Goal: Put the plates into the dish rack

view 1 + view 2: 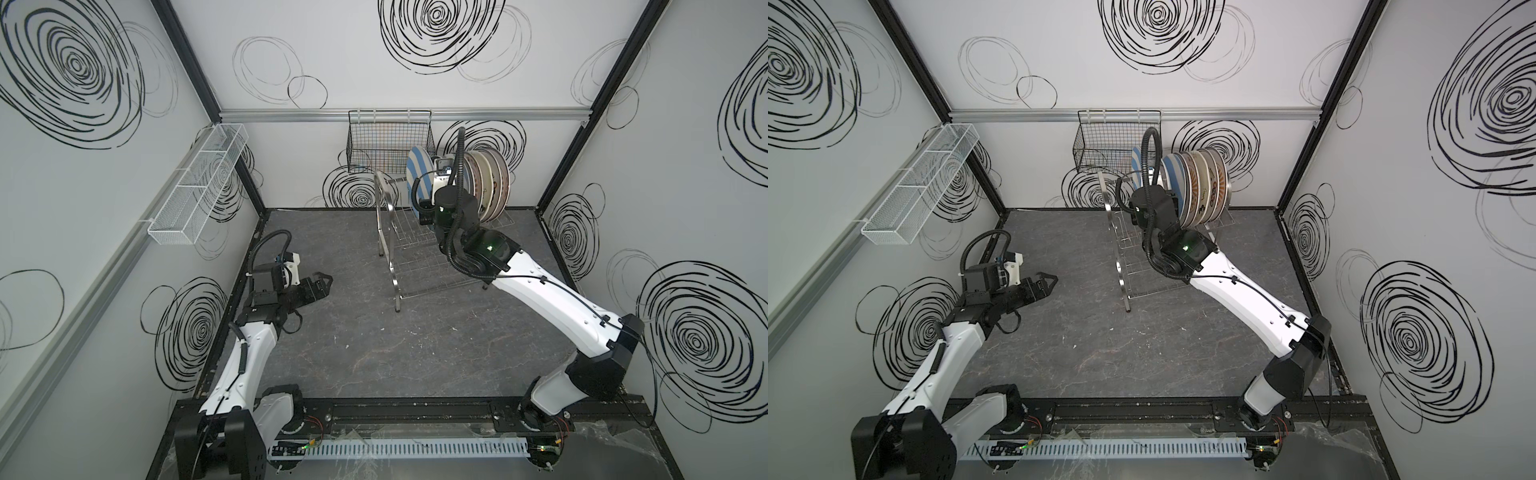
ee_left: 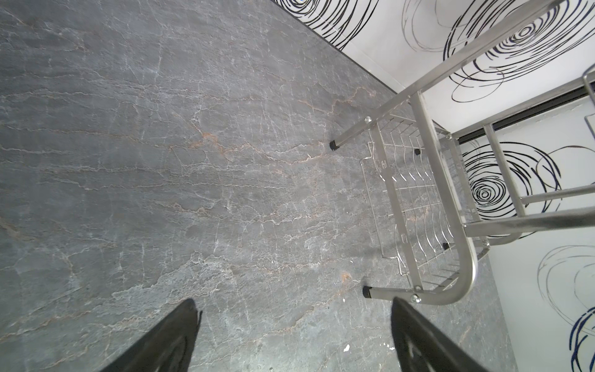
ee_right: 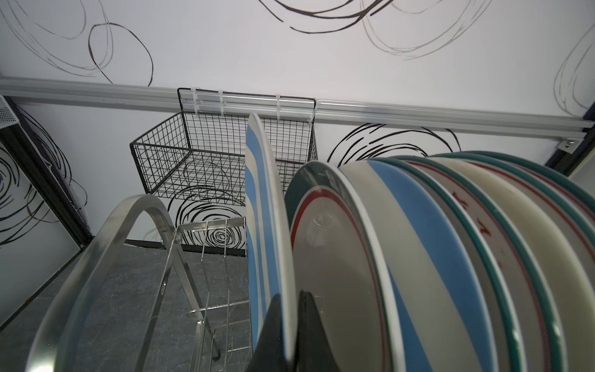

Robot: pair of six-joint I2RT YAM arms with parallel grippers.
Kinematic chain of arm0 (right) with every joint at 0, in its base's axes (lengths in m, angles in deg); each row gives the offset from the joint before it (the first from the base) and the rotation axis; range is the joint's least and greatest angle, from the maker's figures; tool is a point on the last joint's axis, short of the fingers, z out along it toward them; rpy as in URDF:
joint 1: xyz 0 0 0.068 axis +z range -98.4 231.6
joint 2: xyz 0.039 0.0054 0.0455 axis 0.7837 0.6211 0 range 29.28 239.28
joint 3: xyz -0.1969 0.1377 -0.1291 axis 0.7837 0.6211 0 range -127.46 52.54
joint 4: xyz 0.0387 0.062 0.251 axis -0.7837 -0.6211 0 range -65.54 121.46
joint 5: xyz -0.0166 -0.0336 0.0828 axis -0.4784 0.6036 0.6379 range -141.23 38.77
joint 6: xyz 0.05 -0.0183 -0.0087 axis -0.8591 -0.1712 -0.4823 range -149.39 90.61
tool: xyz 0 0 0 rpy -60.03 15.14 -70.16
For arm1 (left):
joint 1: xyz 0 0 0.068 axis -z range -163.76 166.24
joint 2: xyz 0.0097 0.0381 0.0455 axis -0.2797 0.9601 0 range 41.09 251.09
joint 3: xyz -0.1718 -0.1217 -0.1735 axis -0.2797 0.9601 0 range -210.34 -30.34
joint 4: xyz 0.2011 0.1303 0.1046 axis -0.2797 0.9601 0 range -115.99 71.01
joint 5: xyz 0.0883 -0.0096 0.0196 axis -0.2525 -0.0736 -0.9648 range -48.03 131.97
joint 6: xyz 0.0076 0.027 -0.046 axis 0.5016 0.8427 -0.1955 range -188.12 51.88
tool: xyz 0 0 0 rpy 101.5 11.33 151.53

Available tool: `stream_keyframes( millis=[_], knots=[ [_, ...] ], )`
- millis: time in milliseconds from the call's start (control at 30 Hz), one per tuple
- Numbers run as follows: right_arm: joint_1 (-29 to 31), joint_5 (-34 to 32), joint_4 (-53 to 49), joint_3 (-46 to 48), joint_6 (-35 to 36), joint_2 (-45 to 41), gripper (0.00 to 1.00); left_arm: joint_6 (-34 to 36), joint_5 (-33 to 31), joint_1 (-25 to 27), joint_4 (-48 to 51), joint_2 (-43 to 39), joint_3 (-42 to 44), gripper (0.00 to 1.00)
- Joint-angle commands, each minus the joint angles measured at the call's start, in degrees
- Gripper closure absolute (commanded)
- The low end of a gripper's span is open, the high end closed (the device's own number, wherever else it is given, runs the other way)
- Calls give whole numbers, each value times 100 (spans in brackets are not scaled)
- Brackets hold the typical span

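Note:
Several plates (image 1: 490,183) (image 1: 1204,187) (image 3: 450,241) stand upright in a tight row on the upper tier of the steel dish rack (image 1: 384,208) (image 1: 1113,216) (image 3: 106,244). Left of that row, a blue-and-cream striped plate (image 1: 415,174) (image 3: 260,193) stands upright over the rack's slot wires. My right gripper (image 3: 291,294) is shut on its lower rim, one finger on each face. In both top views the right wrist hides those fingers. My left gripper (image 1: 322,280) (image 1: 1046,280) (image 2: 294,301) hovers open and empty over the dark tabletop, left of the rack's foot.
A black wire basket (image 1: 374,141) (image 3: 209,154) hangs on the back wall just behind the rack. A long white mesh basket (image 1: 199,187) hangs on the left wall. The rack's lower tier (image 2: 415,206) holds nothing that I can see.

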Motion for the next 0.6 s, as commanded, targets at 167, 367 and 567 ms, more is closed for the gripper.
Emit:
stream_keyframes(
  millis=[167,367,567],
  knots=[
    [-6,25,44,38,-138,-163,89,110,10,27,-145,-148,45,4],
    [6,-3,-174,-6,-101,-262,72,123,-112,23,-123,-263,14,4],
    [66,42,-474,-169,-23,-405,59,136,-406,36,-57,-550,-50,4]
  ],
)
